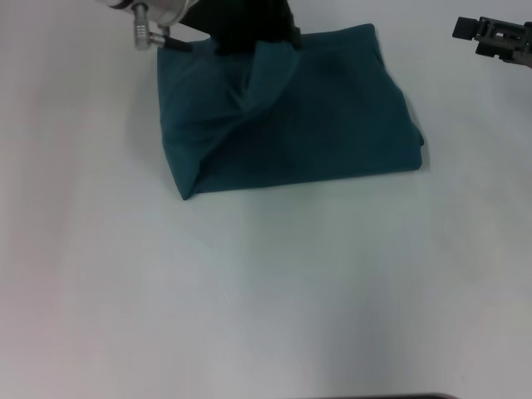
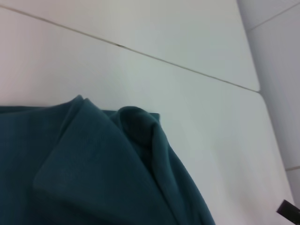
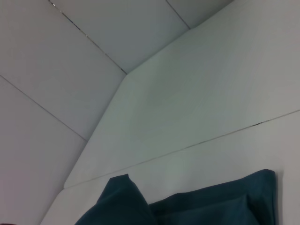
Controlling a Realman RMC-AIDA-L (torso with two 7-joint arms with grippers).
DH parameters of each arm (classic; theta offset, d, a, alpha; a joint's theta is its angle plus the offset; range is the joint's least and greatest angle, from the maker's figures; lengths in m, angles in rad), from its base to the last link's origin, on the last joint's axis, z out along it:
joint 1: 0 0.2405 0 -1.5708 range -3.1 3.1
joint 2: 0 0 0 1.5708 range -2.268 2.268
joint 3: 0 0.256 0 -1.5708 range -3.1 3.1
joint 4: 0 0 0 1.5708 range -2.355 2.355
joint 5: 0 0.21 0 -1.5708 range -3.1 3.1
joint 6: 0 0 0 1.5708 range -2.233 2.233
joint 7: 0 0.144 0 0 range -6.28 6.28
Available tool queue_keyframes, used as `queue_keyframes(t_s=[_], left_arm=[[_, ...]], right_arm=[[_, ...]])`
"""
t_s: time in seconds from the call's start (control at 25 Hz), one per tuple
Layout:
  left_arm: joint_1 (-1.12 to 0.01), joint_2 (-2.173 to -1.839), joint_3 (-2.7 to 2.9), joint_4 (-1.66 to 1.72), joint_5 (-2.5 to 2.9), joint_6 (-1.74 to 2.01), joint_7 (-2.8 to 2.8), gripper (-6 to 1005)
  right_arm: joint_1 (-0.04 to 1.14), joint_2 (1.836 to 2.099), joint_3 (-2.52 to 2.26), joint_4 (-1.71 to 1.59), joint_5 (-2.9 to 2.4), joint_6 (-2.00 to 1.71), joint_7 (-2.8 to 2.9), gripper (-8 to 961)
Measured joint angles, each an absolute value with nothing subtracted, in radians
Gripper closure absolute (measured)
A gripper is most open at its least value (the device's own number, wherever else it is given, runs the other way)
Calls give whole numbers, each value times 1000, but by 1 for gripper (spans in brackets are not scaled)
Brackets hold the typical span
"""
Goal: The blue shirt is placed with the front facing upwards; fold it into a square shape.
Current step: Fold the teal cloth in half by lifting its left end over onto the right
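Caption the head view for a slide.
Blue shirt folded into a rough rectangle on the white table, left claw over its far edge, right claw off aside.

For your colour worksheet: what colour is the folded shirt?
Plain dark teal-blue shirt, clearest in the head view.

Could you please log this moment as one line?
dark teal-blue cotton shirt: folded, one flap raised | left end effector: at far edge | right end effector: clear

Shirt (image 1: pixel 291 125) on table (image 1: pixel 249 299), far side
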State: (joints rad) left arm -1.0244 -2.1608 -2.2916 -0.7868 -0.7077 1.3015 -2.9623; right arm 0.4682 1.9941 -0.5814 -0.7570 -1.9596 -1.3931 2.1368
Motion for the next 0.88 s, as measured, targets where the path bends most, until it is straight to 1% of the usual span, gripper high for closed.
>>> queue_keyframes(t_s=[0.88], left_arm=[[-1090,-2170,-2081,-619,-933,1029,-2949,973]], right_arm=[[479,1994,-581,-753,-1984,-1375,2128,9]])
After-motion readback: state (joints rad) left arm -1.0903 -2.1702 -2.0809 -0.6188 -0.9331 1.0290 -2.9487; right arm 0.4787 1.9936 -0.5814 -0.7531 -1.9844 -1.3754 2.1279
